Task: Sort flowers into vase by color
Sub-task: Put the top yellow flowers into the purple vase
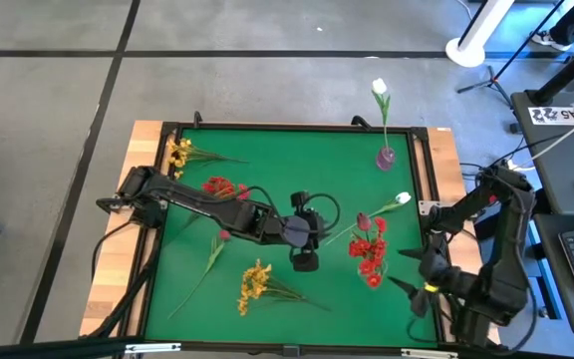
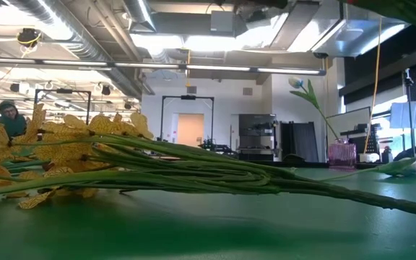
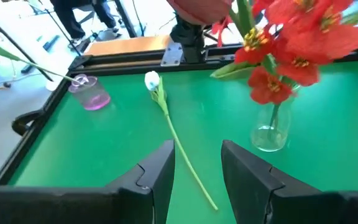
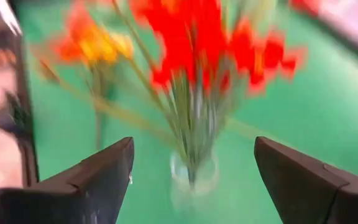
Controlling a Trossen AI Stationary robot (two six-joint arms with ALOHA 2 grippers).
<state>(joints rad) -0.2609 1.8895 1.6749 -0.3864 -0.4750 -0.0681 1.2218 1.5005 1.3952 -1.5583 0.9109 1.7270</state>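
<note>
Green felt covers the table you are working on, and the left arm reaches across it to the middle. The left gripper hangs there, just beside the clear vase of red flowers. Its wrist view shows the left gripper with the jaws about half parted and nothing between them.

The white tulip lies loose on the felt, its stem running slantwise from the bloom towards the left gripper. In the left wrist view the white tulip points away from the jaws, with the stem end almost between the fingertips, so its long axis runs roughly along your approach. You will likely need to grip across the stem, not along it.

The left arm is the nearer one. The right gripper is moving at the table's right edge, jaws spread wide and empty, facing the red flowers.

The pink vase at the far edge already holds 1 white tulip, so it looks the right home. 2 yellow sprays and 1 small pink bud lie unsorted.
</note>
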